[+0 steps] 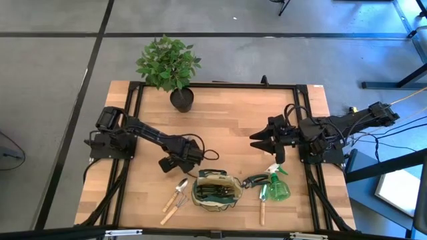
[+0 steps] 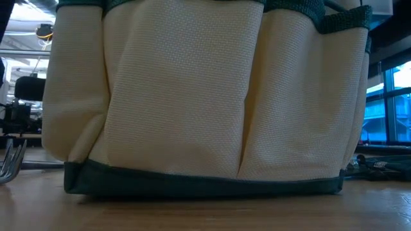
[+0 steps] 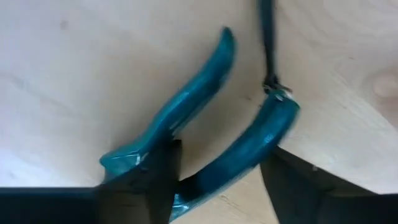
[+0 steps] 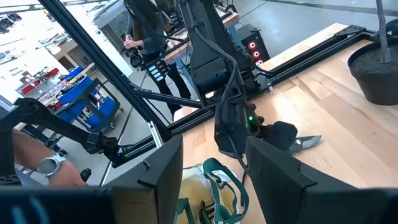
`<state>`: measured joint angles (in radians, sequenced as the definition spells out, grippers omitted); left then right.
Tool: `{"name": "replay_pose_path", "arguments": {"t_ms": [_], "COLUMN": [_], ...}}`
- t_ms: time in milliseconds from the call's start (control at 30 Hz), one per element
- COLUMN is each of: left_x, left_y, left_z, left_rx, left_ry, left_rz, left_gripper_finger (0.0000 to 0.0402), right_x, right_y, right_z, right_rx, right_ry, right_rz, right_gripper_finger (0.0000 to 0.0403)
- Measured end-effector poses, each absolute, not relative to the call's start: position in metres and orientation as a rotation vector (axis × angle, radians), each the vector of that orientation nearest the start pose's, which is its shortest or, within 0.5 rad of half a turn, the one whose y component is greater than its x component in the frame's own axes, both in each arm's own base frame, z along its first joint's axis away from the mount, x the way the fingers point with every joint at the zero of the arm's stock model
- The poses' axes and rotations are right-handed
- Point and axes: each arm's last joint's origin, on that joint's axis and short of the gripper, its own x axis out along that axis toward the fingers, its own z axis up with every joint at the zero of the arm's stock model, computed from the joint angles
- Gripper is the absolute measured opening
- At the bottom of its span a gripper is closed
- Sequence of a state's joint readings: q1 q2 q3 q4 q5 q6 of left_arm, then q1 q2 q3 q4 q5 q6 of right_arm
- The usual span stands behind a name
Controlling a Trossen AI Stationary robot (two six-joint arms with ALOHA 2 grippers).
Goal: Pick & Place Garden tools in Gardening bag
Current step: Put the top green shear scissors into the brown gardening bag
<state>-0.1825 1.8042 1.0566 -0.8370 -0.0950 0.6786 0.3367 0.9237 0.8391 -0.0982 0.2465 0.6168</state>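
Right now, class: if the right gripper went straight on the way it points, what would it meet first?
Probably the left gripper, which is closing around the teal-handled metal pruners on the table; depth is unclear, so this is a judgement.

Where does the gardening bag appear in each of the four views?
High view: gardening bag at the bottom centre.
Low view: its tan wall fills the picture.
Left wrist view: not in it.
Right wrist view: bottom centre, between the fingers.
Shared landmark: the wooden table.

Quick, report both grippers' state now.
Left gripper: closing around the teal-handled metal pruners, on the wooden table.
Right gripper: open, empty, hovering above the olive-green and tan fabric bag.
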Motion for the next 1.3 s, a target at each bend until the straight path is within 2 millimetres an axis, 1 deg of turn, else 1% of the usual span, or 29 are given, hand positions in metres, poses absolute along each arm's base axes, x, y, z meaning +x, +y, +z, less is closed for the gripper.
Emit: {"name": "replay_pose_path", "arguments": {"t_ms": [67,167,200,267,367,467,567,633,700,800,867,967,1067,1200,1300], "left_x": [0.296,0.299,0.299,0.301,0.306,0.311,0.316,0.315,0.313,0.303,0.294,0.279,0.270,0.271,0.278], "left_y": [-0.051,-0.051,-0.051,-0.048,-0.042,-0.033,-0.023,-0.013,-0.002,0.015,0.025,0.037,0.041,0.035,0.027], "left_z": [0.142,0.146,0.147,0.150,0.161,0.180,0.214,0.241,0.272,0.318,0.343,0.376,0.401,0.423,0.435], "left_rx": [0.687,0.600,0.562,0.488,0.345,0.175,0.044,-0.023,-0.097,-0.226,-0.311,-0.405,-0.450,-0.488,-0.492], "left_ry": [1.522,1.542,1.549,1.564,1.577,1.548,1.427,1.333,1.194,0.963,0.805,0.591,0.414,0.239,0.127], "left_rz": [-0.528,-0.415,-0.408,-0.351,-0.284,-0.230,-0.172,-0.125,-0.083,-0.042,-0.035,-0.053,-0.122,-0.313,-0.442], "left_gripper_finger": [0.0154,0.0052,0.0041,0.0043,0.0043,0.0043,0.0043,0.0043,0.0043,0.0043,0.0043,0.0043,0.0043,0.0043,0.0043], "right_x": [0.195,0.195,0.195,0.195,0.195,0.195,0.195,0.195,0.195,0.195,0.195,0.195,0.195,0.196,0.196], "right_y": [0.061,0.061,0.061,0.061,0.061,0.061,0.061,0.061,0.061,0.061,0.061,0.061,0.062,0.063,0.063], "right_z": [0.336,0.336,0.336,0.336,0.336,0.336,0.336,0.336,0.335,0.335,0.335,0.335,0.336,0.342,0.348], "right_rx": [0.562,0.566,0.566,0.566,0.581,0.589,0.593,0.593,0.596,0.604,0.614,0.615,0.619,0.661,0.685], "right_ry": [0.196,0.197,0.197,0.197,0.197,0.199,0.199,0.200,0.203,0.205,0.206,0.206,0.199,0.149,0.084], "right_rz": [0.033,0.032,0.032,0.032,0.031,0.033,0.033,0.032,0.037,0.040,0.040,0.041,0.047,0.067,0.090], "right_gripper_finger": [0.0177,0.0177,0.0177,0.0177,0.0177,0.0177,0.0177,0.0177,0.0177,0.0177,0.0177,0.0177,0.0177,0.0176,0.0176]}}
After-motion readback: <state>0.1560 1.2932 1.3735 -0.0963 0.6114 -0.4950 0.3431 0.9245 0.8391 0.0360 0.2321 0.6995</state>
